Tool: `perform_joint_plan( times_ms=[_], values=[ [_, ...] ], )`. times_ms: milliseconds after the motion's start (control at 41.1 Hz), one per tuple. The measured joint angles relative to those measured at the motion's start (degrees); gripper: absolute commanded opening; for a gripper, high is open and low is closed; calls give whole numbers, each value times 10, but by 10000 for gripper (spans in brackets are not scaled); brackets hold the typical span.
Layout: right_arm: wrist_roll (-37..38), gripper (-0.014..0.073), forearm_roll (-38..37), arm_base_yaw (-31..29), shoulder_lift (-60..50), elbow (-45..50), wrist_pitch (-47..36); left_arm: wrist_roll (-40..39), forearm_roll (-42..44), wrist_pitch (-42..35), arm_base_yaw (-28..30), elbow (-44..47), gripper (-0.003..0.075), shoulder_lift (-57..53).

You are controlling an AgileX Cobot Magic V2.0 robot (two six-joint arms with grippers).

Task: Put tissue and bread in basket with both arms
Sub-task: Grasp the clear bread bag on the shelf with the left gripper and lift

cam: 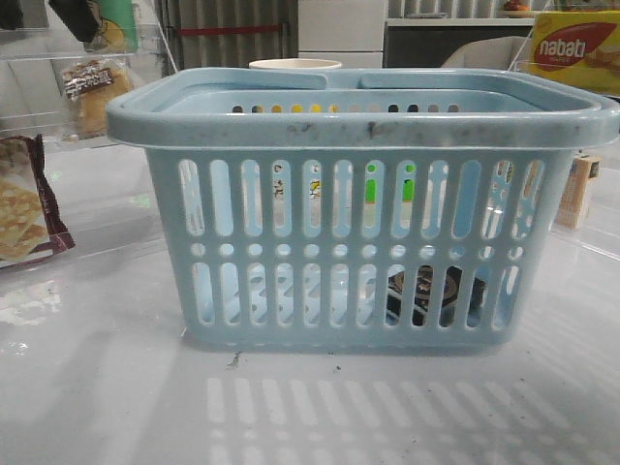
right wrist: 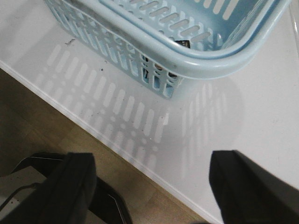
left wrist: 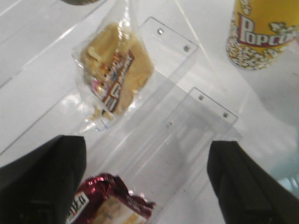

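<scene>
The light blue basket (cam: 358,232) stands mid-table. The black tissue pack (cam: 426,295) lies inside it on the bottom at the right, seen through the slots. A dark corner of it shows in the right wrist view (right wrist: 182,44). The bread (cam: 92,92) in clear wrap sits on a clear shelf at the far left. In the left wrist view, the bread (left wrist: 117,74) lies ahead of my open, empty left gripper (left wrist: 147,186). My right gripper (right wrist: 149,186) is open and empty over the table's front edge, near the basket's corner (right wrist: 205,65). Only the left gripper shows in the front view.
A maroon-edged cracker packet (cam: 19,208) lies at the left, close under the left gripper (left wrist: 107,205). A popcorn cup (left wrist: 259,32) stands beyond the clear acrylic stands (left wrist: 187,107). A yellow Nabati box (cam: 576,48) is at the back right. The floor (right wrist: 42,116) lies beyond the table edge.
</scene>
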Motion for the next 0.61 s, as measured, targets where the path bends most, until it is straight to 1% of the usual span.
perform_joint_plan(
  times_ms=[195, 317, 390, 463, 609],
  values=[
    [0, 602, 0, 0, 0, 0, 0, 0, -1, -13, 18, -89, 580, 106],
    [0, 602, 0, 0, 0, 0, 0, 0, -1, -30, 23, -121, 570, 153],
    [0, 602, 0, 0, 0, 0, 0, 0, -1, -37, 23, -128, 510, 172],
    [0, 602, 0, 0, 0, 0, 0, 0, -1, -42, 23, -130, 410, 185],
    [0, 602, 0, 0, 0, 0, 1, 0, -1, -49, 23, -130, 267, 192]
  ],
)
